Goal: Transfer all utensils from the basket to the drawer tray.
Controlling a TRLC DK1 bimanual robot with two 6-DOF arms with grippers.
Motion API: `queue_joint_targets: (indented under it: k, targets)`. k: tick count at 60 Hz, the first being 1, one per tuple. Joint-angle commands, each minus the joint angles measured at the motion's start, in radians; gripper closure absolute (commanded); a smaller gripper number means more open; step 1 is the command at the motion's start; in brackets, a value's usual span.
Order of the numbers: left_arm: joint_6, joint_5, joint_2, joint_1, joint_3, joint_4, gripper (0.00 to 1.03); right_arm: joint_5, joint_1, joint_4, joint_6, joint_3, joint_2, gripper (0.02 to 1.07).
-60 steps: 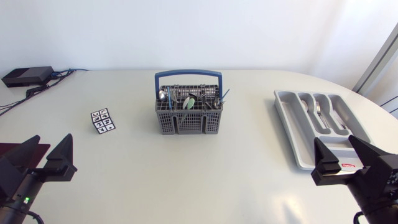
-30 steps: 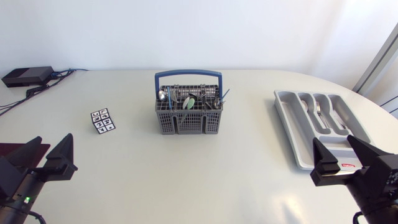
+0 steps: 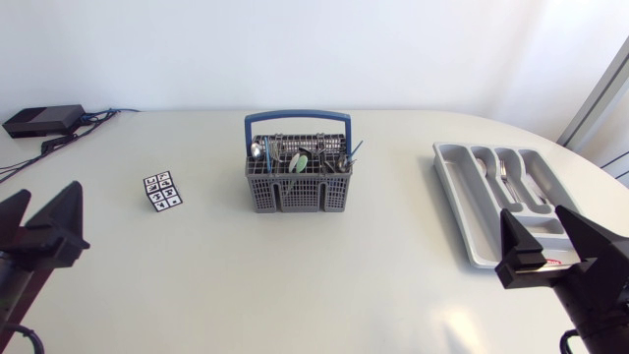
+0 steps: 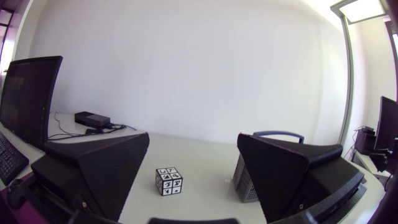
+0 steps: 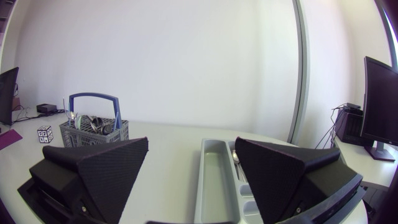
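A grey wire basket (image 3: 295, 183) with a blue handle stands at the table's middle back and holds several utensils (image 3: 300, 158). The grey drawer tray (image 3: 462, 202) lies at the right, with a fork (image 3: 504, 173) in one slot. My left gripper (image 3: 47, 193) hovers open and empty at the front left, far from the basket (image 4: 244, 182). My right gripper (image 3: 534, 210) is open and empty over the tray's near end. In the right wrist view the tray (image 5: 214, 171) runs ahead between the open fingers of that gripper (image 5: 191, 142), with the basket (image 5: 93, 132) far off to one side.
A small black-and-white marker cube (image 3: 162, 191) sits left of the basket, and it also shows ahead of my left gripper (image 4: 193, 137) as the cube (image 4: 169, 181). A black box (image 3: 44, 120) with cables lies at the far left corner.
My left arm has risen a little. My right gripper has barely moved. Both stay open.
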Motion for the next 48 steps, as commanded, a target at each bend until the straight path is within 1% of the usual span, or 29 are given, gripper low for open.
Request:
queue_joint_targets:
  k: [1, 9, 14, 18, 21, 26, 30, 35, 36, 37, 39, 40, 42, 44, 48]
  targets:
    - [-0.043, -0.006, 0.061, -0.028, 0.064, 0.003, 0.05, 0.008, 0.024, 0.032, 0.028, 0.052, 0.031, 0.06]
    - [-0.054, -0.008, 0.196, -0.039, 0.121, 0.038, 0.05, 0.010, 0.039, 0.120, 0.029, 0.132, 0.236, 0.06]
    - [-0.054, -0.008, 0.285, -0.039, 0.141, 0.081, 0.08, 0.008, 0.053, 0.140, 0.044, 0.180, 0.355, 0.07]
    - [-0.054, -0.008, 0.354, -0.042, 0.162, 0.087, 0.09, 0.011, 0.089, 0.172, 0.052, 0.204, 0.439, 0.07]
    - [-0.054, -0.008, 0.452, -0.060, 0.207, 0.066, 0.09, 0.028, 0.118, 0.181, 0.063, 0.224, 0.490, 0.07]
    - [-0.042, -0.012, 0.551, -0.083, 0.256, 0.050, 0.10, 0.059, 0.168, 0.189, 0.078, 0.259, 0.575, 0.07]
    - [-0.004, -0.048, 0.626, -0.112, 0.303, 0.023, 0.12, 0.068, 0.191, 0.190, 0.095, 0.278, 0.628, 0.07]
    - [0.056, -0.097, 0.782, -0.168, 0.394, -0.036, 0.12, 0.090, 0.216, 0.184, 0.104, 0.315, 0.717, 0.07]
    - [0.061, -0.100, 0.802, -0.172, 0.408, -0.053, 0.12, 0.091, 0.224, 0.182, 0.104, 0.321, 0.730, 0.07]
    - [0.082, -0.100, 0.853, -0.182, 0.443, -0.091, 0.12, 0.091, 0.228, 0.178, 0.104, 0.327, 0.741, 0.07]
    - [0.105, -0.100, 0.887, -0.191, 0.464, -0.112, 0.12, 0.091, 0.236, 0.175, 0.104, 0.336, 0.758, 0.07]
    - [0.154, -0.100, 0.930, -0.211, 0.495, -0.143, 0.12, 0.091, 0.237, 0.172, 0.104, 0.341, 0.766, 0.07]
    - [0.234, -0.097, 0.982, -0.235, 0.524, -0.172, 0.12, 0.091, 0.240, 0.159, 0.104, 0.351, 0.783, 0.07]
    - [0.249, -0.092, 1.028, -0.263, 0.546, -0.185, 0.12, 0.091, 0.247, 0.146, 0.104, 0.362, 0.798, 0.07]
    - [0.254, -0.078, 1.106, -0.290, 0.572, -0.177, 0.12, 0.093, 0.257, 0.100, 0.103, 0.394, 0.832, 0.07]
